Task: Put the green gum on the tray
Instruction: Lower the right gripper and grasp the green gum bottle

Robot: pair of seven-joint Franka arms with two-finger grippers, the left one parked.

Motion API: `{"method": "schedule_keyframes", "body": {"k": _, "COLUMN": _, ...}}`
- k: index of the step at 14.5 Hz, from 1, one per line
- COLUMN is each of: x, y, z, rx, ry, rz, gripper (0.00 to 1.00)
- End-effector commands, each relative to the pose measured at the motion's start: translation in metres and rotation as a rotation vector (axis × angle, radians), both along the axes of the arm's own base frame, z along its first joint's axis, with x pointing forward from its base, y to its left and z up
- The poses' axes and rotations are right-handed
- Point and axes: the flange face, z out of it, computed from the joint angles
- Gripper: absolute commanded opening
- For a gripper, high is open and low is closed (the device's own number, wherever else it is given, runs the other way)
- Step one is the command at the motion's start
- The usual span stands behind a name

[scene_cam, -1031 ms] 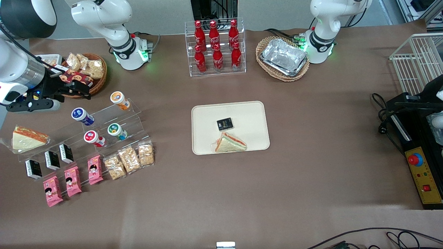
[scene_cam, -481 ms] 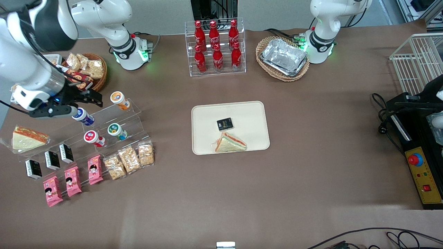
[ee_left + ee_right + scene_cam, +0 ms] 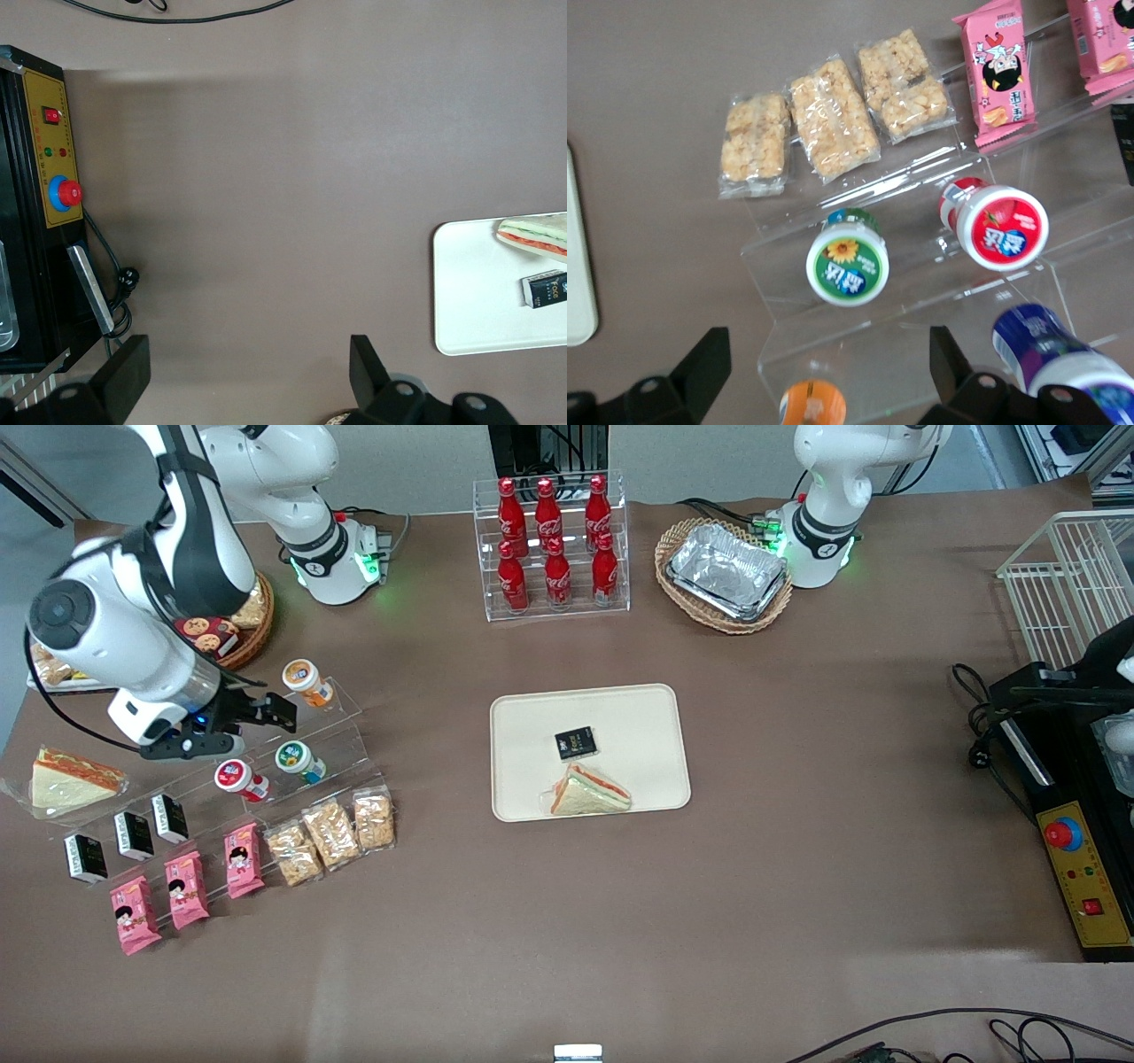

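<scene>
The gripper [image 3: 282, 715] was coming down with fingers apart, still well above the green gum [image 3: 297, 760], which lay on the clear stand [image 3: 341, 737] beside the red gum [image 3: 998, 225]. The bottle looked light, rigid and slick, so squeezing across its round body seemed safest. The tray [image 3: 647, 717] sat well apart.

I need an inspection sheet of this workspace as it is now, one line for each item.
Surface: brown table, no spill seen.
Job's things: green gum lies on the clear stepped stand, not gripped; tray holds a sandwich and a small black packet.
Clutter: red gum, orange gum, snack packs, cola rack, foil trays in a basket.
Grippers: pincer open, above the stand, over the gums.
Cables: black cables beside the control box and at the table edge nearest the front camera.
Surroundings: white wire basket.
</scene>
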Motion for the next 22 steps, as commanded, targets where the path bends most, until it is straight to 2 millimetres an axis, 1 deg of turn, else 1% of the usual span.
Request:
{"method": "schedule_keyframes", "body": {"k": 1, "x": 0.008, "y": -0.001, "z": -0.028, "rx": 0.009, "ry": -0.018, "rz": -0.023, "gripper": 1.00}}
{"method": "schedule_keyframes", "body": {"k": 7, "x": 0.008, "y": -0.001, "z": -0.069, "rx": 0.003, "ry": -0.031, "rz": -0.025, "gripper": 1.00}}
{"method": "schedule_keyframes", "body": {"k": 11, "x": 0.010, "y": -0.001, "z": -0.084, "rx": 0.000, "ry": -0.034, "rz": -0.025, "gripper": 1.00}}
{"method": "schedule_keyframes", "body": {"k": 14, "x": 0.005, "y": -0.001, "z": -0.095, "rx": -0.001, "ry": -0.037, "rz": -0.026, "gripper": 0.99}}
{"method": "schedule_keyframes", "body": {"k": 17, "x": 0.002, "y": 0.000, "z": -0.098, "rx": -0.002, "ry": -0.042, "rz": -0.023, "gripper": 0.91}}
{"method": "schedule_keyframes", "body": {"k": 18, "x": 0.001, "y": 0.000, "z": -0.100, "rx": -0.002, "ry": -0.042, "rz": -0.023, "gripper": 0.85}}
{"method": "schedule_keyframes", "body": {"k": 19, "x": 0.000, "y": 0.000, "z": -0.101, "rx": -0.002, "ry": -0.041, "rz": -0.021, "gripper": 0.80}}
{"method": "schedule_keyframes", "body": {"k": 21, "x": 0.000, "y": 0.002, "z": -0.101, "rx": -0.002, "ry": -0.041, "rz": -0.018, "gripper": 0.61}}
{"method": "schedule_keyframes", "body": {"k": 22, "x": 0.000, "y": 0.002, "z": -0.101, "rx": -0.002, "ry": -0.042, "rz": -0.017, "gripper": 0.53}}
